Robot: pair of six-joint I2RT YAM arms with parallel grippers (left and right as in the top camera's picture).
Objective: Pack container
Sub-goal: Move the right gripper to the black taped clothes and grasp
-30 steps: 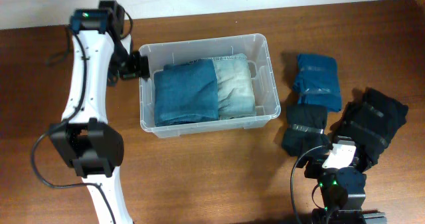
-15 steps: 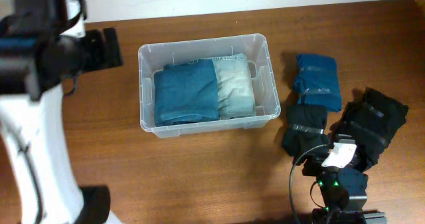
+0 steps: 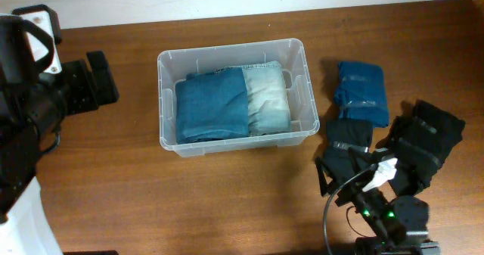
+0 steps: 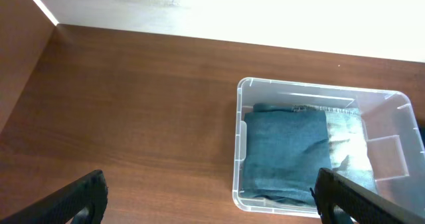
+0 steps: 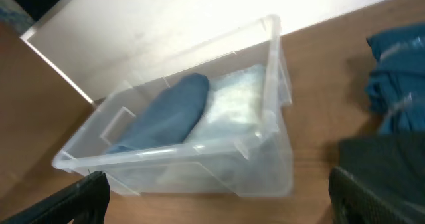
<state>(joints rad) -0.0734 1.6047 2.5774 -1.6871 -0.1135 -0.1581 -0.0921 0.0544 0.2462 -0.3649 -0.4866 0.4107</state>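
As we see it from overhead, container (image 3: 161, 96) sits centre of table (image 3: 227, 202), mouth up, long axis left-right (slightly skewed), folded jeans (image 3: 212, 107) inside. Left gripper (image 4: 209, 196) and right gripper (image 5: 216, 196): fingers spread wide, well apart from it.

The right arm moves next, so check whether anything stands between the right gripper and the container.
One garment partly does. Otherwise only bare table lies between the right gripper and the container. The black folded garment lies by the gripper, partly on that line.

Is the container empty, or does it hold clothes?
Partly filled: the container holds a folded dark blue garment and a folded pale blue garment, side by side.
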